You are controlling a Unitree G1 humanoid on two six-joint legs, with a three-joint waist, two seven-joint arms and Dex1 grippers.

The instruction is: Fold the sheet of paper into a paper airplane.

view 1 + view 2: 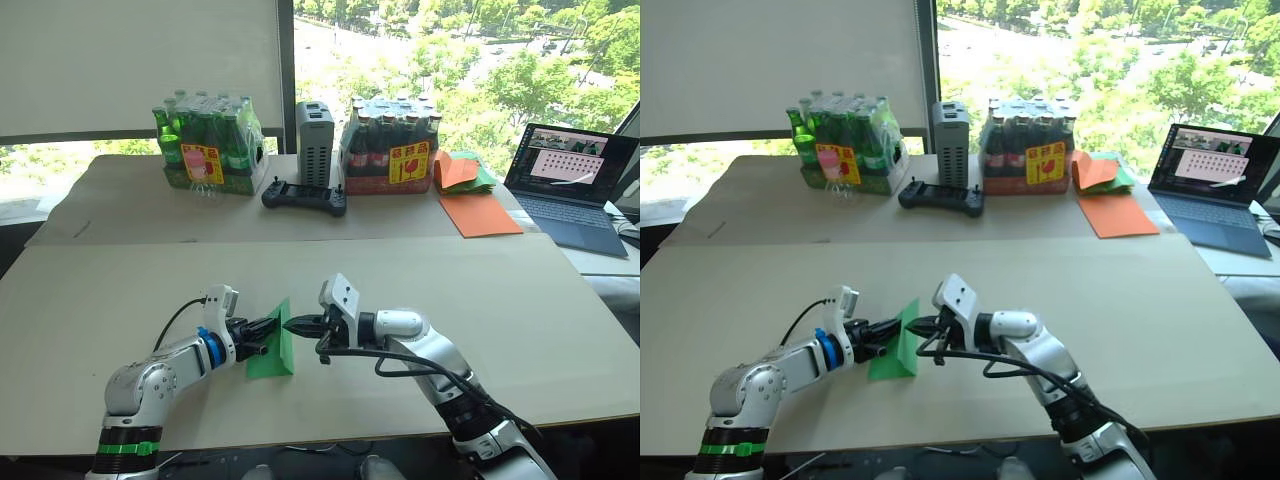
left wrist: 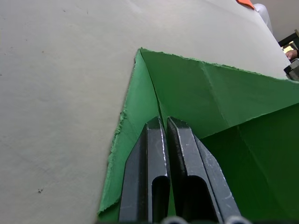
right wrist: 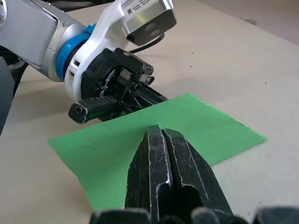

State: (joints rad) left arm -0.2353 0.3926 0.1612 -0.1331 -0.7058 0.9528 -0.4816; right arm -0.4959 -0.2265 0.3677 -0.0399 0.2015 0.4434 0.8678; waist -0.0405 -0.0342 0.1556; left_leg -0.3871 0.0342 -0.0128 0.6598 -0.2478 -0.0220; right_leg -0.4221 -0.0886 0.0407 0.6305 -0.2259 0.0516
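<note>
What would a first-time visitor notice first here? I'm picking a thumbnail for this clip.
The thin bright green sheet of paper, partly folded with one flap standing up, sits on the near beige table, pinched from either side by the left gripper and the right gripper, both with jaws shut. Behind, two shrink-wrapped packs of bottles and an open laptop line the sunny window.

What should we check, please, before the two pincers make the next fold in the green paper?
1. Left pincer shut on the sheet of paper: ok.
2. Right pincer shut against the sheet's raised fold: ok; whether it grips cannot tell.
3. Part of the sheet lies flat on the table: ok.
4. Crease lines visible in the sheet: ok.
5. Sheet edges neat: not ok, one edge is ragged.
6. Spare orange sheets lie far from the work: ok.
</note>
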